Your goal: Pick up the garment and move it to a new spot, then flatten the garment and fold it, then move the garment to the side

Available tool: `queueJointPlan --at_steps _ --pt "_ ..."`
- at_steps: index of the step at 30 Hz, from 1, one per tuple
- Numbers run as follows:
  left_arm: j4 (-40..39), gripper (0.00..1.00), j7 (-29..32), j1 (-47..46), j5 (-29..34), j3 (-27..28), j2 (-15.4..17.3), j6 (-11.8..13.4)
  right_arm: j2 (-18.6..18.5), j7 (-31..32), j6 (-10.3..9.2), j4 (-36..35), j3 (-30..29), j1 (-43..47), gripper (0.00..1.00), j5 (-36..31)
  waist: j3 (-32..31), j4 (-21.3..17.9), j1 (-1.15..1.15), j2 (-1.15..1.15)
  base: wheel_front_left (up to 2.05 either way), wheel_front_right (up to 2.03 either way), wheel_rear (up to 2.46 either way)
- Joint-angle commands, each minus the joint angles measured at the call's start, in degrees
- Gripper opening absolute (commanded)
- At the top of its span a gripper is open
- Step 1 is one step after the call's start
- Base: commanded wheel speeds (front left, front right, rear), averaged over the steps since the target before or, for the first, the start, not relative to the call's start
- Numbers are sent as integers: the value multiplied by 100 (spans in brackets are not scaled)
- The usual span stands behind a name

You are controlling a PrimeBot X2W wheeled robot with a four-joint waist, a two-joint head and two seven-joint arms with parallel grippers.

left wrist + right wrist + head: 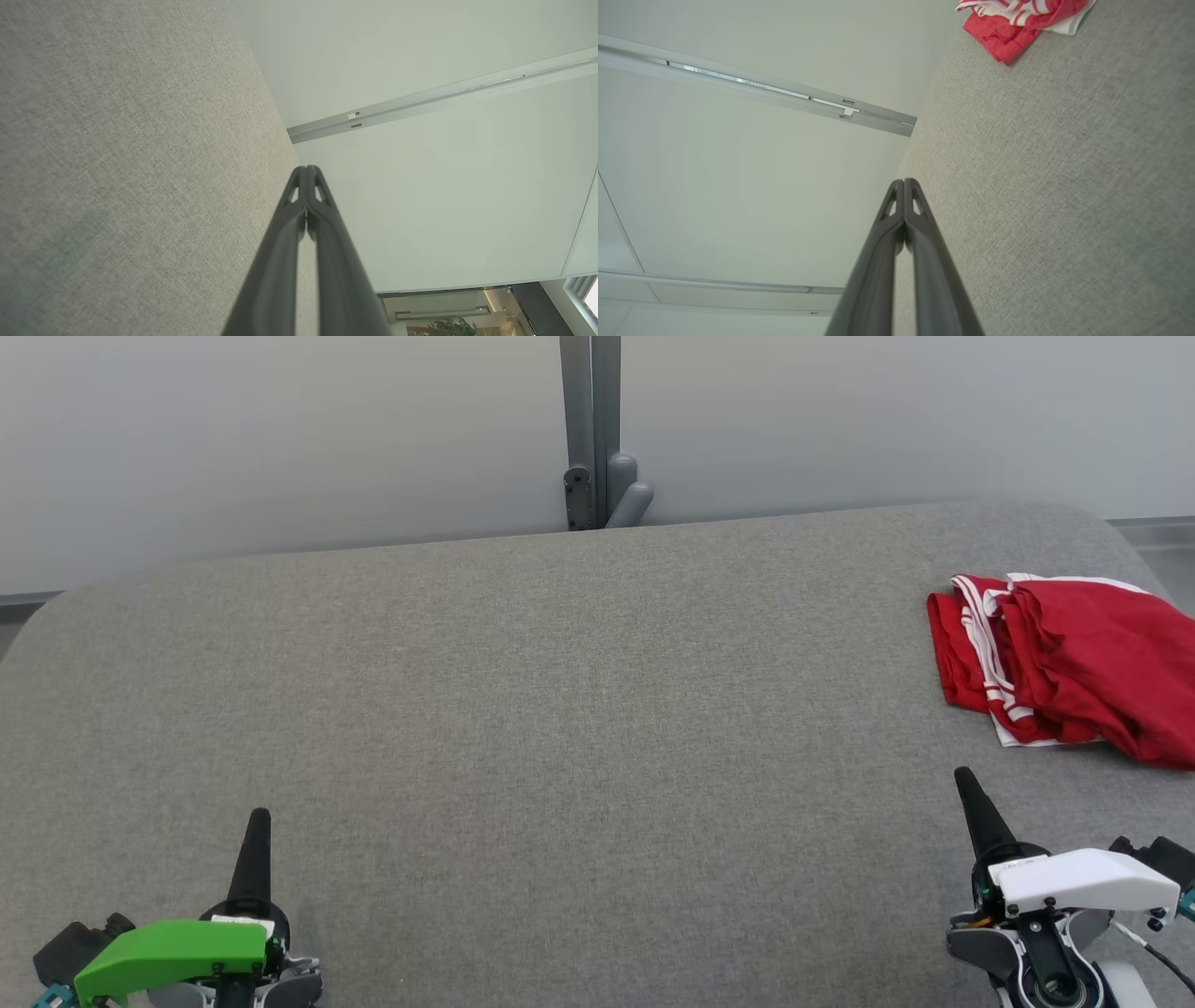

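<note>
While the garment [1074, 663] lies apart, both arms' jaws sit closed; empty.

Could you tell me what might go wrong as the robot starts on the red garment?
The red garment lies bunched near the right edge of the grey table; a sideways tug may drag it off.
Its layers overlap, so the right gripper, shut now, may pinch only one layer.
The left gripper rests far across the table, a long reach.

Grey fabric surface [523, 709], pale wall [280, 429]
</note>
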Motion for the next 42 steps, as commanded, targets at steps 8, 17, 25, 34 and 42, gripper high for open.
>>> queueJointPlan --at_steps 8,17,25,34,42 --pt "-87 0 130 -166 -438 51 47 -48 -25 125 3 -113 -52 -104 0 492 13 10 0 0 0 0 0" --pt "-134 0 238 -214 -821 88 49 -65 -24 232 3 -164 -85 -109 0 954 28 21 0 0 0 0 0" --pt "-175 0 332 -252 -1179 118 52 -87 -24 334 3 -210 -113 -120 0 1379 44 32 0 0 0 0 0" --pt "-198 0 433 -281 -1510 144 54 -107 -23 419 2 -255 -141 -124 0 1769 59 43 0 0 0 0 0" --pt "-214 0 479 -314 -1643 154 55 -108 -23 460 2 -274 -153 -118 0 1957 67 49 0 0 0 0 0"
